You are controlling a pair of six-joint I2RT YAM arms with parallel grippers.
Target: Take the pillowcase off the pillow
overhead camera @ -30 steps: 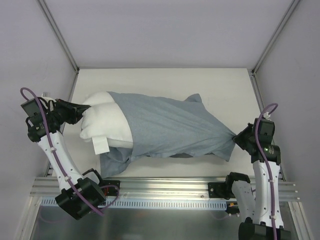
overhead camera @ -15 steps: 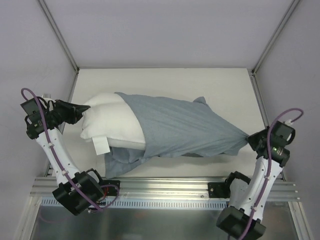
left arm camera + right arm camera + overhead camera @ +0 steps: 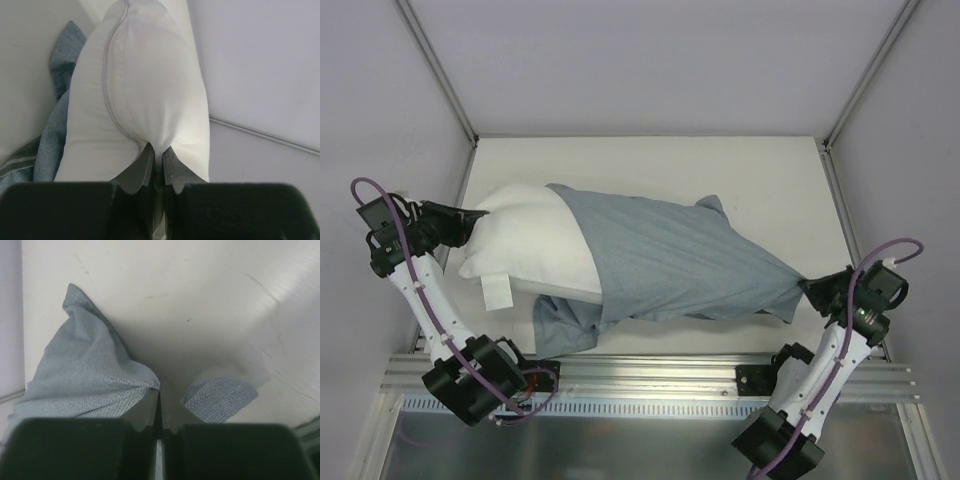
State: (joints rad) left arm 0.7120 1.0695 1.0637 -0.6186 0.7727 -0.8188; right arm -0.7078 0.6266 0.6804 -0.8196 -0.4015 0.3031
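The white pillow (image 3: 535,245) lies across the table, its left third bare, with a small white tag (image 3: 497,293) hanging at its near corner. The blue-grey pillowcase (image 3: 680,260) covers the rest and is stretched to a point at the right. My left gripper (image 3: 470,216) is shut on the pillow's left end; the left wrist view shows the white pillow (image 3: 145,95) pinched in my left gripper (image 3: 159,152). My right gripper (image 3: 807,284) is shut on the pillowcase's right corner; the right wrist view shows the pillowcase (image 3: 85,375) bunched at my right gripper (image 3: 160,390).
The white table (image 3: 650,160) is walled by grey panels on the left, back and right. A metal rail (image 3: 650,375) runs along the near edge. A loose flap of pillowcase (image 3: 560,325) lies near the front edge.
My left gripper has drawn the pillow leftward, baring more white. My right gripper first pulled the pillowcase corner right, then let it come back a little to the left, keeping the fabric taut.
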